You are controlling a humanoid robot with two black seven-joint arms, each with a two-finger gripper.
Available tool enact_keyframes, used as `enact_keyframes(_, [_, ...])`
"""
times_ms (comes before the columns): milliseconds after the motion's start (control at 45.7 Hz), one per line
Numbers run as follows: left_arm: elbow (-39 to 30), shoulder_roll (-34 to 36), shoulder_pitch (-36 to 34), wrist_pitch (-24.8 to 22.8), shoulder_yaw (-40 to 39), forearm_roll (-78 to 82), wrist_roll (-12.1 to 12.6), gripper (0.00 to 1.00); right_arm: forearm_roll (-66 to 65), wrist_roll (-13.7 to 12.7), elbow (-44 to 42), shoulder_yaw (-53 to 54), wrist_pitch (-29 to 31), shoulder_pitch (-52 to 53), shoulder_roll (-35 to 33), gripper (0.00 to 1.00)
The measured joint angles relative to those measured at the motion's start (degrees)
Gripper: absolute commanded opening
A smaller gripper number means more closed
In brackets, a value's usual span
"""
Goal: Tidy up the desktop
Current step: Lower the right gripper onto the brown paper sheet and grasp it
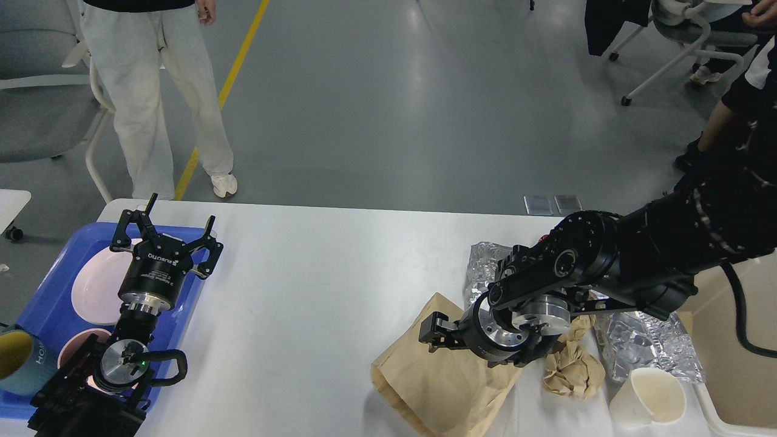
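The white desktop (315, 291) carries litter on its right side: a flat brown paper bag (443, 379), a silver foil bag (482, 267), crumpled foil (643, 343), a crumpled brown paper ball (570, 367) and a white paper cup (649, 397) on its side. My right gripper (434, 332) is low over the upper edge of the paper bag, pointing down; its fingers are dark and I cannot tell them apart. My right arm hides part of the foil and paper. My left gripper (177, 213) is open and empty above the blue tray (42, 303).
The blue tray at the left edge holds a pink plate (91, 285), a pink bowl (73, 358) and a teal mug (15, 361). A cream-white bin (737, 376) stands at the right edge. A person (158, 91) stands beyond the table's far left corner.
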Motion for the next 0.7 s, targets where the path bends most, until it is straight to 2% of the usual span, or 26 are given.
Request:
enact_keyframes(109, [0.0,0.0,0.0,0.0,0.0,0.0,0.0,0.97,2.7,-0.3,-0.7,-0.9,-2.1,-1.5,-0.4,0.98])
enact_keyframes(481, [0.0,0.0,0.0,0.0,0.0,0.0,0.0,0.97,6.8,-0.7,4.7,-2.8,-2.7,3.3,-5.2,0.98])
enact_keyframes(700, [0.0,0.0,0.0,0.0,0.0,0.0,0.0,0.97,9.6,-0.4,3.0,-4.5,-4.8,-1.5,-2.8,0.99])
